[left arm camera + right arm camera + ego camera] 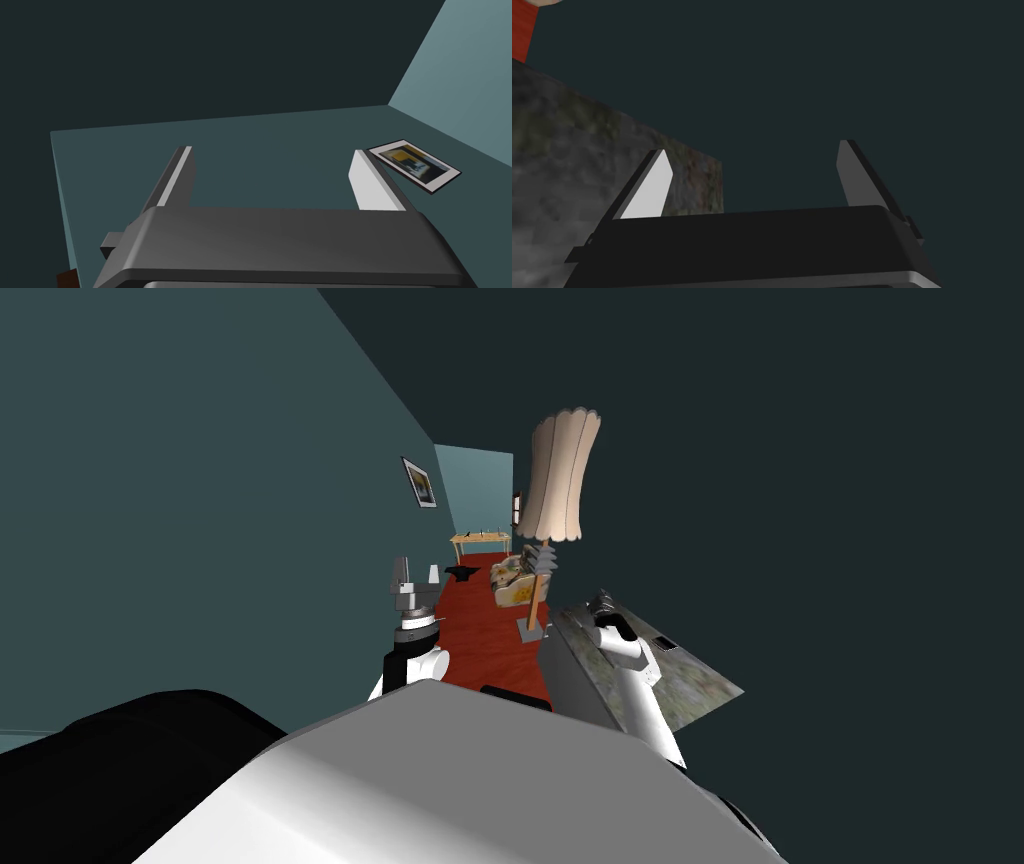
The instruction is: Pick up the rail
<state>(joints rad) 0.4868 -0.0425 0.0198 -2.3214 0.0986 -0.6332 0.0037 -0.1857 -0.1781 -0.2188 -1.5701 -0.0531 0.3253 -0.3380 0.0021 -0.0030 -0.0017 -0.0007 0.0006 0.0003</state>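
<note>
Right tool (754, 150), fingers spread, at mottled grey slab (572, 150)

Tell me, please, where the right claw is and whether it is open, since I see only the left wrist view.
Observer: The right claw is open, by a corner of a mottled grey block.
Operator: What stands near that block?
Observer: A floor lamp with a beige shade, on the red floor beside it.
Operator: And further down the room?
Observer: A patterned armchair, with a wooden table beyond it.
</note>
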